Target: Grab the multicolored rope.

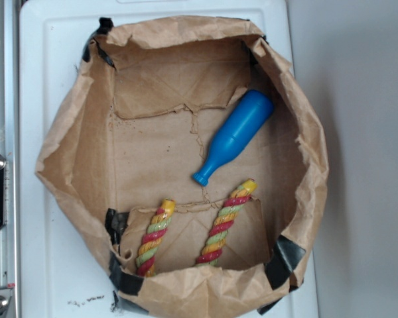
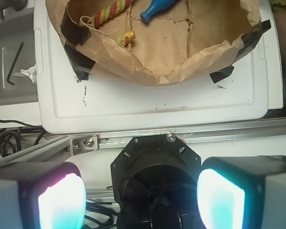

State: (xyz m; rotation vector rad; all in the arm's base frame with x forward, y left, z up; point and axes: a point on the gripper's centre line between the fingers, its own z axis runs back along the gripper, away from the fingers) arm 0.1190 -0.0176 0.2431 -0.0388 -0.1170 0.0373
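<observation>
Brown paper bag [image 1: 73, 165] lies on white tray [image 1: 53, 59].

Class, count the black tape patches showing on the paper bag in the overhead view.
5: top-left rim, top-right corner, left inner wall, bottom-left, bottom-right. Folds may hide more.

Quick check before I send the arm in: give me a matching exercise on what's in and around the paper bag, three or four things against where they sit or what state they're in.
Things:
1. twisted red, yellow and green rope
2. smooth solid-blue bottle-shaped toy
3. crumpled brown paper bag
4. gripper

Places or states:
A. lies diagonally on the bag floor, narrow neck toward the rope
B. open, fingers spread, outside the bag over the metal rail
C. two arms showing near one wall of the bag, bend hidden by the rim
D. folded open on the white plastic board, black tape on its rim

Pairs: 1-C, 2-A, 3-D, 4-B
</observation>
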